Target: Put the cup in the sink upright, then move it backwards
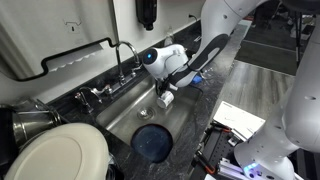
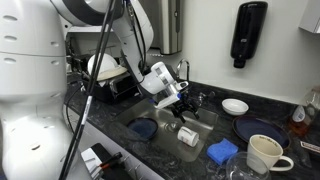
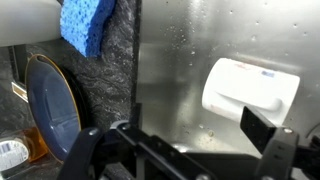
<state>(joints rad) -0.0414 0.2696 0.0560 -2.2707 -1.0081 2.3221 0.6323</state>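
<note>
A dark stone counter (image 3: 105, 90) runs under a plain wall, with a steel sink (image 3: 180, 60) sunk into it near the back edge. The cup (image 3: 250, 88) is inside the basin, lying on its side on the steel floor, its body white and round; an exterior view also shows it down flat (image 2: 187, 135). Our gripper (image 3: 178, 142) hangs over the basin with its jaws spread wide and nothing between them, the cup off to one side of the gap and not touching either finger.

We judge the first step not yet done: the cup is in the sink but not upright. The next move calls for us to shift over the cup, come down, close across its body, and tip it onto its base before sliding it toward the back edge, where the faucet (image 1: 125, 55) stands.

A blue plate (image 2: 145, 128) shares the basin, apart from the cup. The sponge (image 3: 88, 25) and other blue plate (image 3: 55, 105) sit up on the counter, out of the way. Room behind the cup looks open, though how near the sink wall lies we cannot tell for sure.
</note>
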